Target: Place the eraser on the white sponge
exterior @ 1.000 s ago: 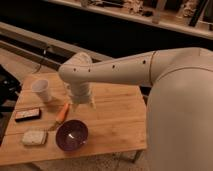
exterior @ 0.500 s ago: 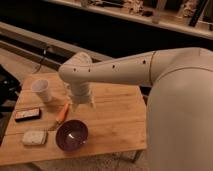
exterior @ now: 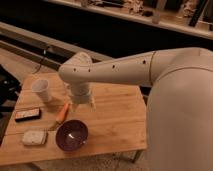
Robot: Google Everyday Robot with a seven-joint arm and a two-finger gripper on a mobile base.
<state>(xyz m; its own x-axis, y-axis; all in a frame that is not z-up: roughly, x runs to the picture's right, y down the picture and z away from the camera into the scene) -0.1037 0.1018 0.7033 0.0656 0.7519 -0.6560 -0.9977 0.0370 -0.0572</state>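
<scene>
Currently the gripper (exterior: 83, 105) is hanging center-left over the table (exterior: 115, 120), beside the orange stick (exterior: 62, 113); it is partly open. The eraser (exterior: 27, 114) is lying at lower left, just above the white sponge (exterior: 34, 137), not touching it

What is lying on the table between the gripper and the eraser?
In the camera view, an orange stick lies between the gripper, hanging over the middle of the table, and the eraser near the left edge.

wooden table (exterior: 117, 125) | speckled floor (exterior: 17, 65) | dark rails (exterior: 35, 40) behind | pale shelf (exterior: 165, 19) up top | dim warm light
</scene>
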